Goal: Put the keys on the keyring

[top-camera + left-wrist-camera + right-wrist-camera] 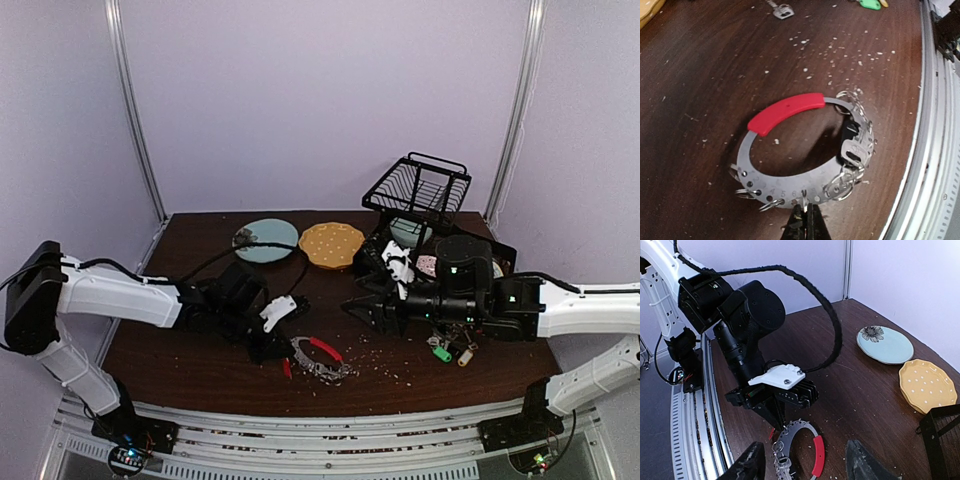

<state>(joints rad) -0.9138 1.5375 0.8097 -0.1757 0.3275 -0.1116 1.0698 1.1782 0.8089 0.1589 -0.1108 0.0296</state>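
Note:
The keyring (790,175) is a flat grey metal loop with a red sleeve (787,111) and several small split rings. It lies on the dark table near the front edge (320,358). One silver key (855,150) hangs on its right side. My left gripper (807,212) is shut on a small split ring at the keyring's near rim. It also shows in the right wrist view (780,422), tips down on the keyring (795,432). A loose silver key (781,10) lies farther off. My right gripper (805,470) is open and empty, hovering over the table to the right of the keyring.
A bunch with green and yellow tags (450,352) lies under the right arm. A teal plate (270,240), a yellow plate (331,244) and a black wire rack (417,187) stand at the back. Crumbs dot the table. A metal rail (935,150) runs along the front edge.

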